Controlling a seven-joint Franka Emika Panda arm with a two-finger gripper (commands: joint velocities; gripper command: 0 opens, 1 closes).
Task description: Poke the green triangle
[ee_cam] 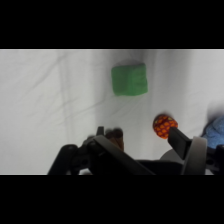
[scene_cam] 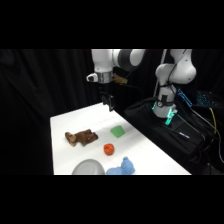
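Green triangle (ee_cam: 129,79) is judged light, rigid, slide-prone; flat top face is best pressed centrally. Gripper (scene_cam: 109,103) spread cannot be told.

The white arm reaches in from its base at the upper right, its upper links running level along the top of the side view before the wrist turns straight down. The gripper (scene_cam: 108,103) hangs upright above the far part of the bench (scene_cam: 70,125), clear of its surface. Its dark linkage (ee_cam: 107,155) fills the wrist view's lower edge, seemingly holding nothing.
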